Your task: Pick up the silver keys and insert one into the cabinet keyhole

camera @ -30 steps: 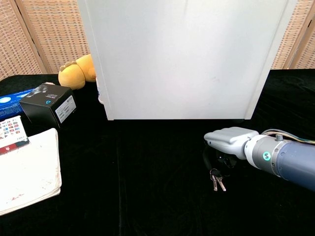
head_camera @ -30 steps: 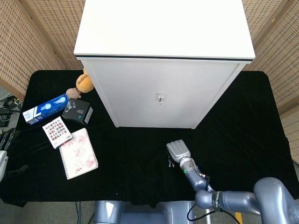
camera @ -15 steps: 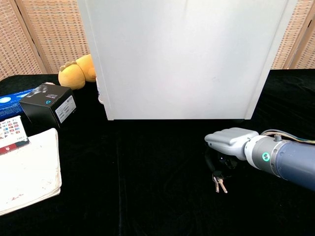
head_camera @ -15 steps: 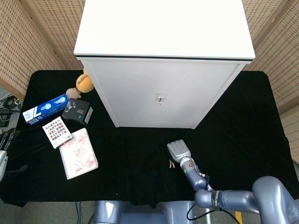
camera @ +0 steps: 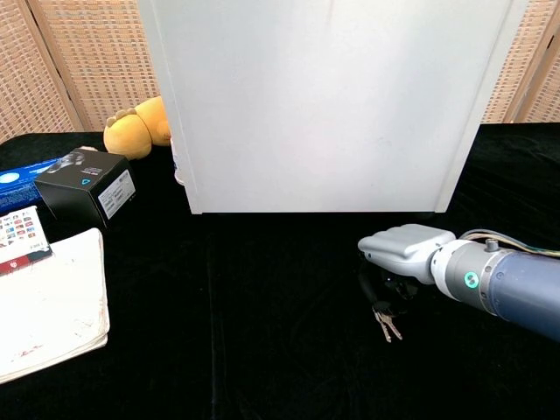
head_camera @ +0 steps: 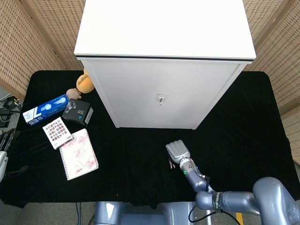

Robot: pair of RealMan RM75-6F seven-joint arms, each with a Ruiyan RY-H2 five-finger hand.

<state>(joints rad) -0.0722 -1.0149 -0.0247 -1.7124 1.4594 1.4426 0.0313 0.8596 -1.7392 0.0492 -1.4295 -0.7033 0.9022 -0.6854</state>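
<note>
The silver keys (camera: 385, 324) lie just below my right hand (camera: 404, 252), low over the black cloth in the chest view. Dark fingers (camera: 374, 287) curl down from the palm and hold the key ring; the key blades point toward the front. In the head view the key blades show just left of the right hand (head_camera: 176, 151). The cabinet keyhole (head_camera: 161, 98) sits mid-front on the white cabinet (head_camera: 159, 89), well behind the hand. A sliver of my left hand (head_camera: 3, 150) shows at the left edge, cut off.
Left of the cabinet are a yellow plush toy (head_camera: 84, 83), a black box (head_camera: 78, 112), a blue box (head_camera: 45, 109), a card sheet (head_camera: 57, 132) and a notebook (head_camera: 78, 153). Wicker screens stand behind the table.
My right hand has shifted slightly left and back, and the keys have moved along under it. Nothing else has moved.
</note>
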